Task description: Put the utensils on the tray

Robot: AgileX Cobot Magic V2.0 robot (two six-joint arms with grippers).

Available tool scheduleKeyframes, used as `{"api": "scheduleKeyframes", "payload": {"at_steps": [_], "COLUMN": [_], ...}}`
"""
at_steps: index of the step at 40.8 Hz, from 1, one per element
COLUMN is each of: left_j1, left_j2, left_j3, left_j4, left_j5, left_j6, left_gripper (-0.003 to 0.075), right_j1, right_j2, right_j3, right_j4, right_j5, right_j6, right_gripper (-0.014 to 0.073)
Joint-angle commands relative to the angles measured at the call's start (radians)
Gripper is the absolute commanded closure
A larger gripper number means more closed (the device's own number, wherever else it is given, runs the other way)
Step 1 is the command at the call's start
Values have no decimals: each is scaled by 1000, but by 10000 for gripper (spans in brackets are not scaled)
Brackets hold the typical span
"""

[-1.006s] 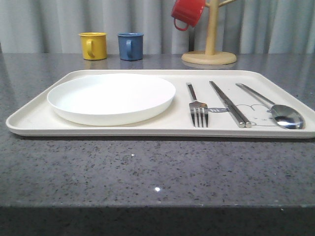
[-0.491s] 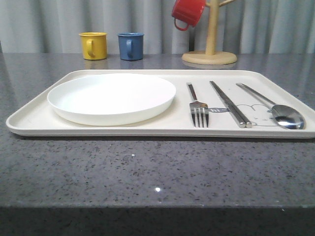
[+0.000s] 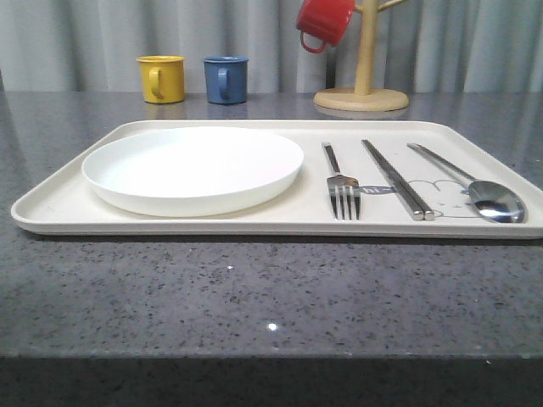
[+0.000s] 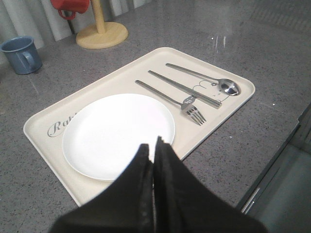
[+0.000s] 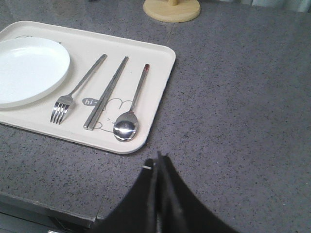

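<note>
The cream tray [image 3: 59, 208] [image 4: 43, 141] [image 5: 158, 63] lies across the grey table. On its right part lie a silver fork [image 3: 341, 188] [image 4: 193, 113] [image 5: 63, 106], a pair of chopsticks [image 3: 395, 180] [image 4: 184, 89] [image 5: 106, 92] and a spoon [image 3: 495, 202] [image 4: 227, 87] [image 5: 126, 128], side by side. My left gripper [image 4: 153, 144] hangs shut and empty above the near edge of the white plate [image 4: 119, 133]. My right gripper [image 5: 158, 159] is shut and empty over bare table, to the near right of the tray's corner.
A round white plate [image 3: 193, 168] [image 5: 26, 70] fills the tray's left half. Behind the tray stand a yellow mug [image 3: 161, 79], a blue mug [image 3: 226, 80] [image 4: 19, 54] and a wooden mug tree [image 3: 363, 76] [image 5: 171, 8] holding a red mug [image 3: 324, 21]. The table's front edge [image 5: 43, 206] is close.
</note>
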Motion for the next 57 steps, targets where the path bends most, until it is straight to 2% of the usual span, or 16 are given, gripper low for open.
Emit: {"api": "scheduleKeyframes", "payload": {"at_steps": [1,10,16,23,29,32,38,48,57], "left_j1": [-9,-9,13,216,416,484,575,663,663], "left_j2": [2,-1,-83,-244,-398,-448,-555,-581,-581], "left_j3": [-27,-21,31,192,410,523,758,806,806], "left_j4": [-4,-4,7,53,57,34,-10,-56,-56], "left_j5": [-82,-87,-115,-237,-368,-466,-749,-752,-752], "left_j6": [-11,-11,-11,-11,-11,-11,-11,-11,-11], "left_gripper": [740,740,740,740,740,740,740,740,740], "right_j1": [-4,-4,-4,-4,-4,-4,-4,-4,-4], "right_j2": [13,13,13,13,13,13,13,13,13], "right_j3": [-22,-22,-22,-22,-22,-22,-22,-22,-22], "right_j4": [2,2,2,2,2,2,2,2,2], "right_j5": [-66,-66,-66,-66,-66,-66,-67,-68,-68], "right_j6": [-11,-11,-11,-11,-11,-11,-11,-11,-11], "right_gripper": [709,709,709,709,709,709,709,709,709]}}
